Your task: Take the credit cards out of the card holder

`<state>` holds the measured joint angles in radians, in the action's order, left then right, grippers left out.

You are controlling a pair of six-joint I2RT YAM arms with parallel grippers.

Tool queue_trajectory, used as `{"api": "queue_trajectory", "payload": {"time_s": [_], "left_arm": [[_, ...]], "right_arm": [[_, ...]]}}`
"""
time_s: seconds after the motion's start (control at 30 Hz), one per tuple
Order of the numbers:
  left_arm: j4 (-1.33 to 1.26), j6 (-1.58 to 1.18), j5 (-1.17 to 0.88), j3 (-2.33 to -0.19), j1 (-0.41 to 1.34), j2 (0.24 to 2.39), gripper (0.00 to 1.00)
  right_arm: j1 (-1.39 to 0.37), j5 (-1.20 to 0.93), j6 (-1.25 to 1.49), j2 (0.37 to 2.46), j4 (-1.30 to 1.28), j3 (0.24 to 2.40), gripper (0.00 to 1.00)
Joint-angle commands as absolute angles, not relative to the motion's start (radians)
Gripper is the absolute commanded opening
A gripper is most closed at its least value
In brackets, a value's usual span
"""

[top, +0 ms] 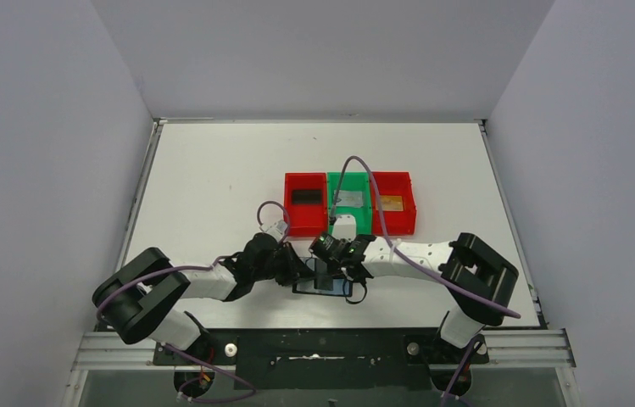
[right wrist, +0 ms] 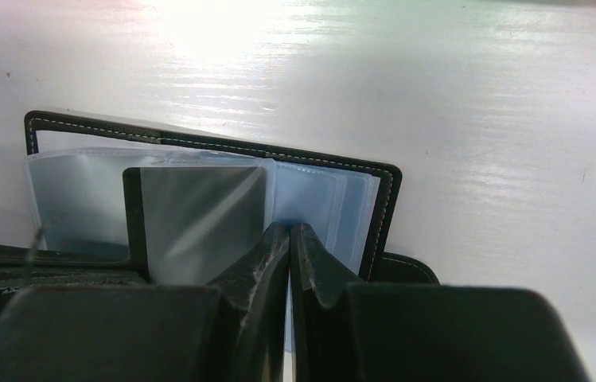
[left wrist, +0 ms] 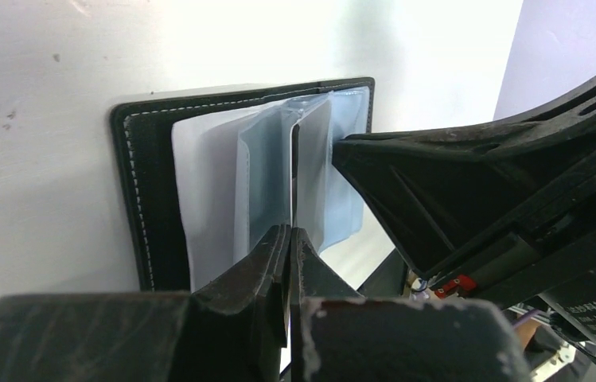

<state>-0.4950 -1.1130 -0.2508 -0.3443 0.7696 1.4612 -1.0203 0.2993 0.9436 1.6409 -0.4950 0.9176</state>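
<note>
The black card holder lies open on the white table near the front edge, its clear blue-grey pockets fanned upward. My left gripper comes in from the left and is shut on the edge of a dark grey credit card that stands on edge among the pockets. From the right, my right gripper is shut on a clear pocket of the card holder, beside the same grey card. Both grippers meet over the holder.
Three small bins stand in a row behind the holder: a red bin with a dark card, a green bin with a grey card, and a red bin with a gold card. The table's front edge lies just in front of the holder.
</note>
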Motion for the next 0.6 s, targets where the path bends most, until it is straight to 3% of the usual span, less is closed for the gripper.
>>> {"api": "queue_trajectory", "payload": {"time_s": [0.0,0.57], "left_arm": [[-0.589,-1.118,-0.274,-0.344,0.765,1.472,0.0],[-0.243,-0.984,-0.168,-0.383,0.739,1.338,0.0]], "right_arm": [[-1.005,0.277,0.934,1.687,-0.54,0.853,0.04],[-0.994,0.272,0.943,1.65,-0.525,0.829,0.04]]}}
